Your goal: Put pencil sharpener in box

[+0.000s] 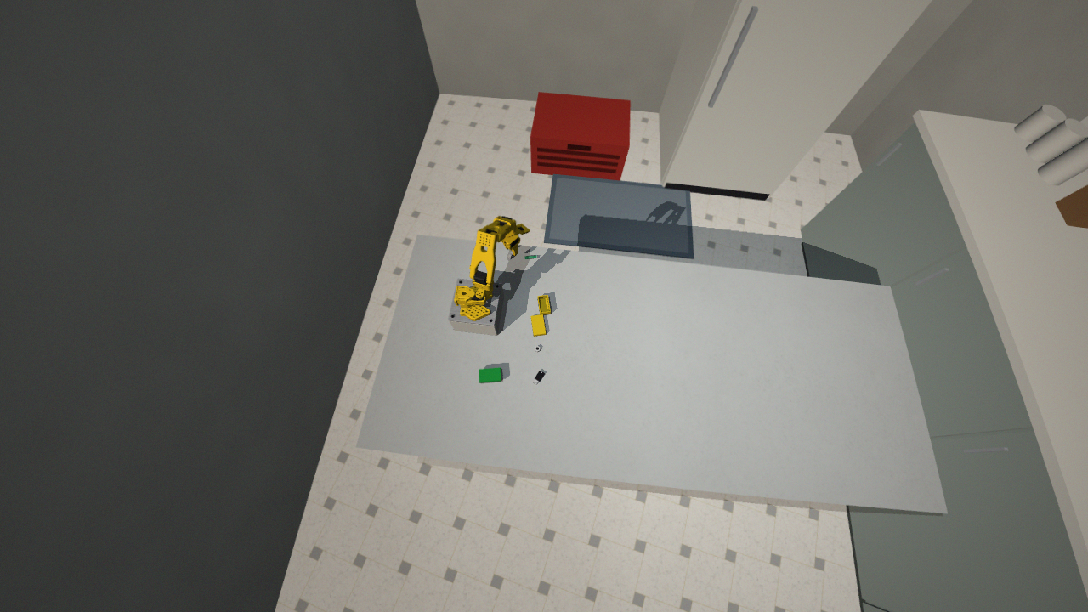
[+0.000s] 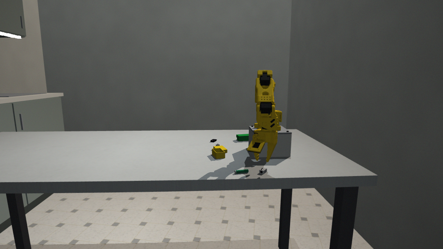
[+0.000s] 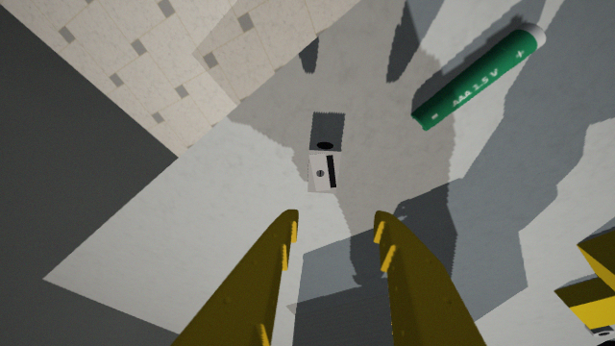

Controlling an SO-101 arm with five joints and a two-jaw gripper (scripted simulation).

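Observation:
The pencil sharpener (image 2: 262,171) (image 3: 323,172), a small pale grey block with a dark blade slot and a screw, lies on the table near its edge. My gripper (image 2: 262,160) (image 3: 336,212) is partly open and empty, above the table. In the wrist view the sharpener shows just beyond the fingertips, slightly left of the middle of the gap. The yellow box (image 1: 544,304) (image 2: 218,154) (image 3: 601,245) stands open. Its yellow lid (image 1: 538,325) (image 2: 221,148) (image 3: 598,312) lies right beside it on the table.
A green AAA battery (image 1: 532,257) (image 2: 241,171) (image 3: 480,79) lies beside the sharpener. A small round grey thing (image 1: 538,348), a black and white piece (image 1: 539,376) (image 2: 213,140) and a green box (image 1: 490,375) (image 2: 242,139) lie beyond the lid.

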